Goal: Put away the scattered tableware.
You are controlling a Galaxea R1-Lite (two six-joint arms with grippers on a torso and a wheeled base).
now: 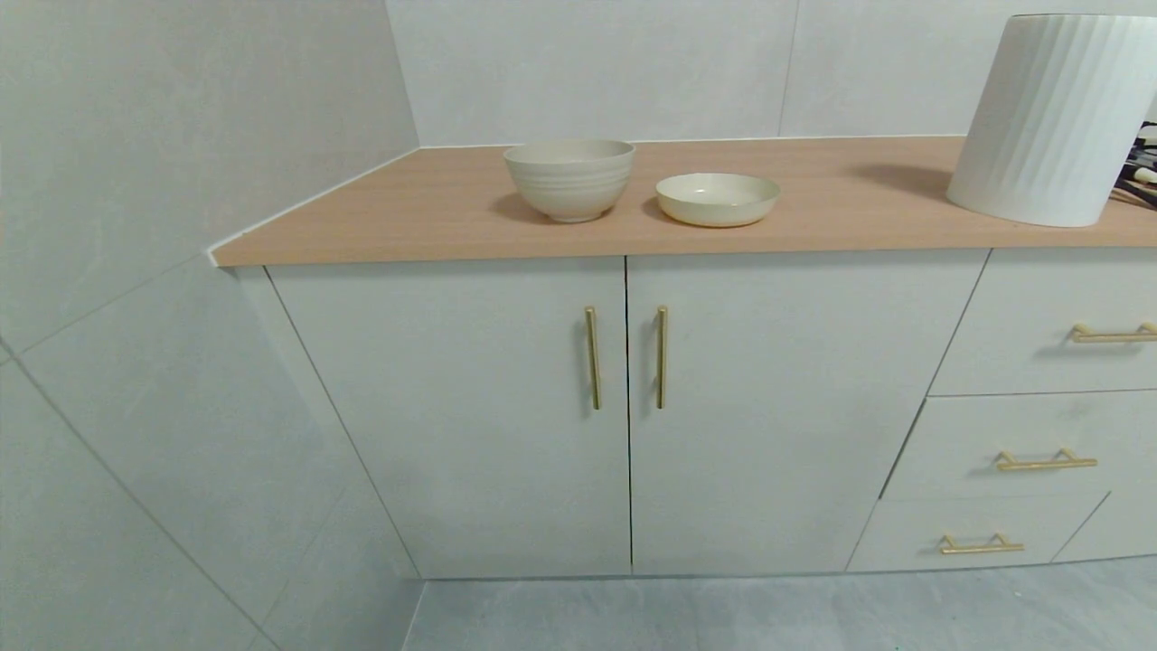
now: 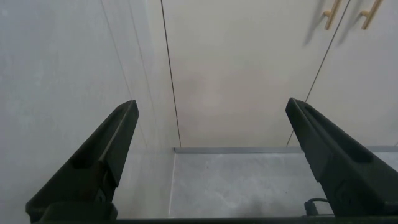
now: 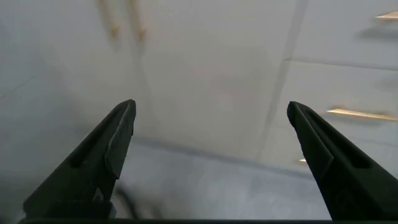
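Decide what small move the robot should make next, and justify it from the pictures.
Probably raise the left gripper toward the left door handle. The cabinet doors are shut, the bowl and shallow dish sit on the countertop, and the right gripper, like the left, is open and empty, low before the cabinet. Opening storage first seems sensible.
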